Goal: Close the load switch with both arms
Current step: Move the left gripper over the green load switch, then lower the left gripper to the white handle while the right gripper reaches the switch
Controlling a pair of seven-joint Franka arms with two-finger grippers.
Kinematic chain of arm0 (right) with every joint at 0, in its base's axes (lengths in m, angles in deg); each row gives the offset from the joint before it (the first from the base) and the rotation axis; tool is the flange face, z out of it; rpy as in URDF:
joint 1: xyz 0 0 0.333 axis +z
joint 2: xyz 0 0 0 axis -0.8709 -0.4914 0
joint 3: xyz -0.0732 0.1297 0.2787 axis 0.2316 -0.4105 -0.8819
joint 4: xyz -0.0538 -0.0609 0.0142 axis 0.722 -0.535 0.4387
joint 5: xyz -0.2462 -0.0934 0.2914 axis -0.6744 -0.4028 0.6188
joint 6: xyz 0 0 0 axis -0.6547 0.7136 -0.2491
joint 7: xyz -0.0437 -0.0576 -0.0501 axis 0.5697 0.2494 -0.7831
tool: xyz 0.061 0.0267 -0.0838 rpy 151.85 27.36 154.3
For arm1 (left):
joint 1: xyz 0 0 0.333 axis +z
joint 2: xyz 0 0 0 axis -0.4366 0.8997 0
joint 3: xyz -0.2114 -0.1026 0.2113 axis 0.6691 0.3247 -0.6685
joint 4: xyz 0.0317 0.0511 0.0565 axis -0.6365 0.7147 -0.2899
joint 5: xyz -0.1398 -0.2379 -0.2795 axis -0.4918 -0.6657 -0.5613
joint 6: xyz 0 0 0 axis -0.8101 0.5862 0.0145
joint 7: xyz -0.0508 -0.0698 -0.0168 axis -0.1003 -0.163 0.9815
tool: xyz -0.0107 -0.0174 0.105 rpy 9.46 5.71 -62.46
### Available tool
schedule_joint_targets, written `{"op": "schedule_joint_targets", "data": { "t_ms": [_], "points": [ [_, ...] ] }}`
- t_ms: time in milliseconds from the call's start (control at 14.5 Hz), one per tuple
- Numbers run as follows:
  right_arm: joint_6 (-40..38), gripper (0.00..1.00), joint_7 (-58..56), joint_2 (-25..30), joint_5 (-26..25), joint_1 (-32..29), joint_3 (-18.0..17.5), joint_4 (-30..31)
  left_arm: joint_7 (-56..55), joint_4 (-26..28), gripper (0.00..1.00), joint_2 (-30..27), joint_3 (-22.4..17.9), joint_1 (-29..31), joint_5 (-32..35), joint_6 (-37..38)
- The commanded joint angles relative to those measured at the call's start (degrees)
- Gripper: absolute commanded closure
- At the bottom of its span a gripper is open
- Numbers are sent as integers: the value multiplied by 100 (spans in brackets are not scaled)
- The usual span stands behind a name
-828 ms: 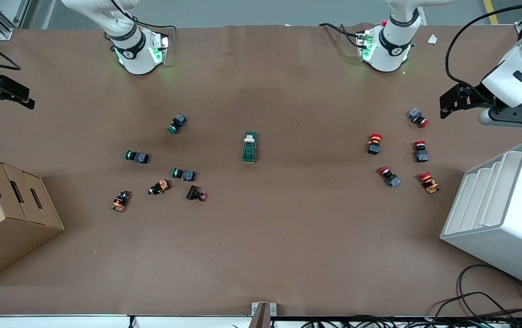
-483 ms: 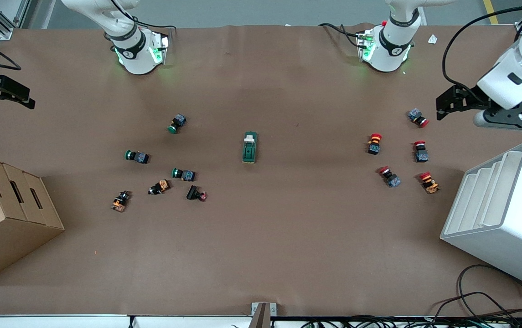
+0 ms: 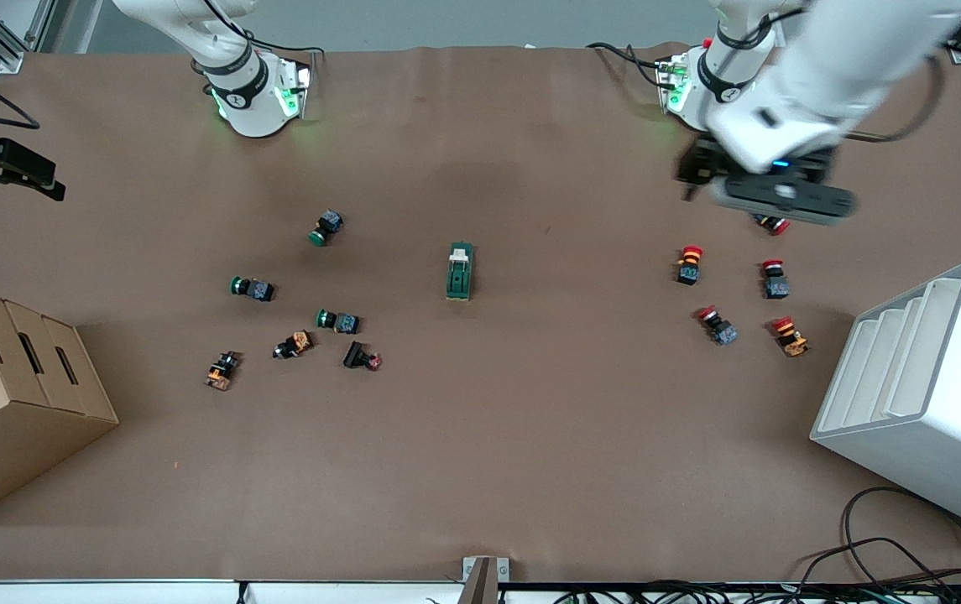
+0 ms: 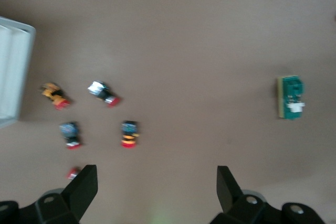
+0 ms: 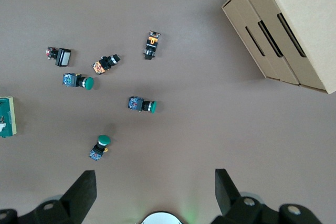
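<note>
Looks like we're at the approach step, nothing is touching the switch (image 3: pixel 460 271) yet. It's lying flat in the middle of the counter (image 3: pixel 480 436), cream lever end pointing toward the arm bases, sitting between the green buttons (image 3: pixel 337 320) toward the right arm's end and the red buttons (image 3: pixel 716 325) toward the left arm's end. Well apart from both bunches, so there's room to come in from either end.

The left claw (image 3: pixel 702 172) is hanging over the red-button cluster. Its wrist view is showing both fingers (image 4: pixel 84 188) spread wide, nothing between them, switch visible off toward the middle of the counter. The right claw (image 3: pixel 14 172) is waiting at its own edge of the counter beside the cardboard box (image 3: pixel 10 386), also wide open and empty going by its fingers (image 5: pixel 83 195).

My guess for the next move: the left claw needs to get over the switch, and the right has to come in too, one pinning the green body while the other is pushing the lever. The body's small and loose, so it'd probably skid if nobody's holding it.
</note>
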Motion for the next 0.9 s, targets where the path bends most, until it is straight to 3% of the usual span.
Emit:
{"op": "schedule_joint_targets", "data": {
  "t_ms": [0, 207, 414, 621, 828],
  "points": [
    [56, 0, 12, 176, 68, 40, 17, 158, -1526, 69, 0, 207, 467, -351, 184, -373],
    [65, 0, 12, 158, 68, 58, 8, 97, -3137, 368, 0, 392, 477, -1133, 456, -935],
    [3, 0, 64, 114, 59, 67, -1, -105, -4894, 554, 0, 961, 468, -2047, 1105, -1481],
    [3, 0, 56, -70, 16, 49, 8, -97, -6923, 562, 0, 1839, 477, -3031, 2369, -1859],
    [169, 0, 30, -648, -29, -21, 17, -114, -8490, 597, 0, 2640, 477, -3770, 3697, -1930]
  ]
}}
